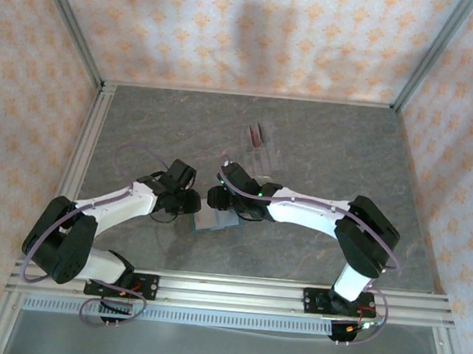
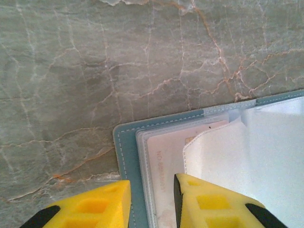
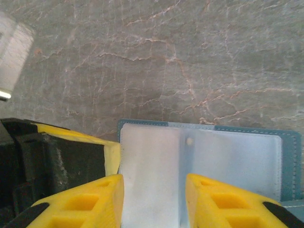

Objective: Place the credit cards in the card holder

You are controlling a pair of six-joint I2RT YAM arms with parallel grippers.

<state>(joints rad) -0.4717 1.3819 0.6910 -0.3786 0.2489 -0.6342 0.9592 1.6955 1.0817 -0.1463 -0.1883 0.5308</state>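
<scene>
Roughly mid-worktop, toward near edge: card holder (image 1: 214, 221) lying open, teal border, pale inside. Left tool (image 2: 151, 192) at holder's left edge, fingers (image 2: 95, 209) parted, one over bare worktop (image 1: 346, 153), other over clear sleeve (image 2: 144, 152) showing pale card (image 2: 164, 159). Right tool (image 3: 153, 192) spread above pale flap, snap dot (image 3: 189, 141) between its fingers; contact unclear. Toward far edge: dark red credit cards (image 1: 259, 134) upright in clear rack (image 1: 266, 158).
</scene>
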